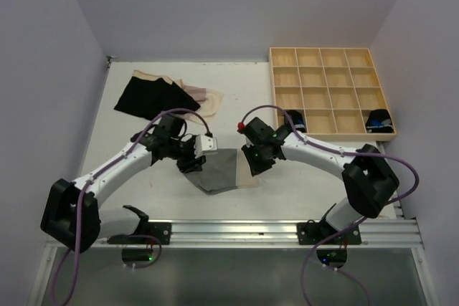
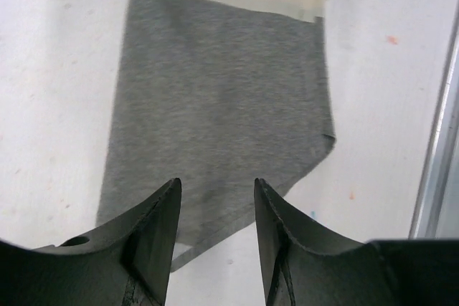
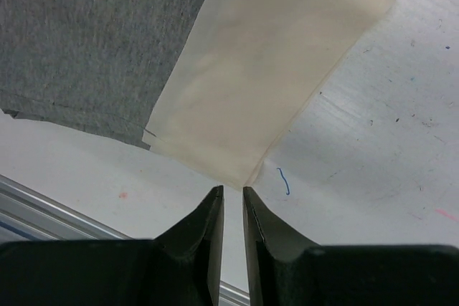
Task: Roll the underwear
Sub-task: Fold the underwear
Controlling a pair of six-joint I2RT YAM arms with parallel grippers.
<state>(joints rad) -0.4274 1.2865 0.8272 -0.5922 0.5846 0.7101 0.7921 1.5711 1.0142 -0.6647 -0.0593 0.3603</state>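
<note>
grey underwear [image 2: 215,105] of soft heathered knit cloth, matt, pale beige cloth [image 3: 265,69] thin and smooth, white table [image 3: 387,141] matt and lightly scuffed, left gripper [image 2: 216,183] of matt black plastic, tray [image 1: 337,135] of pale bare wood, rail [image 1: 287,228] of dull brushed metal

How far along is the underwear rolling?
Done: two dark bundles sit in the wooden tray, possibly rolled pairs. In hand: the grey underwear lies flat, unrolled; left gripper open over one end, right gripper slightly open, empty, at its beige band. Left: roll it, then the black garment and pale ones behind.
</note>
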